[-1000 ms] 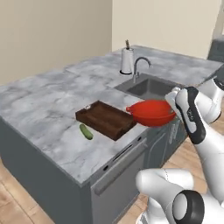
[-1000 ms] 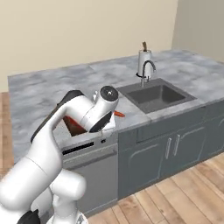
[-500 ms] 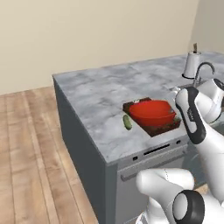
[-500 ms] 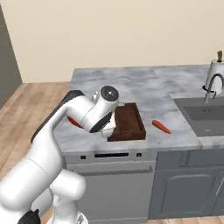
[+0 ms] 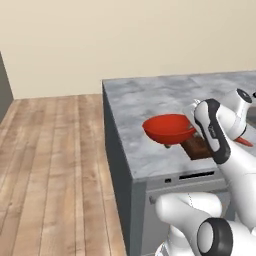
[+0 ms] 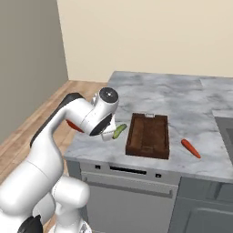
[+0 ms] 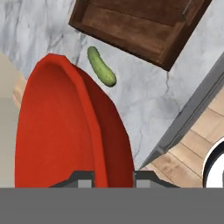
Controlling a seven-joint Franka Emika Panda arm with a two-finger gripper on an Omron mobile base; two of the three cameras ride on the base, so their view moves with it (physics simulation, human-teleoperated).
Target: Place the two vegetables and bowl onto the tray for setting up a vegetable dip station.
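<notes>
Grey marble counter, wood-plank floor; hand clamped on red bowl.

The tray lies on the counter. The cucumber lies just left of the tray, the carrot near its right. The bowl hangs above the counter, left of the tray.
</notes>
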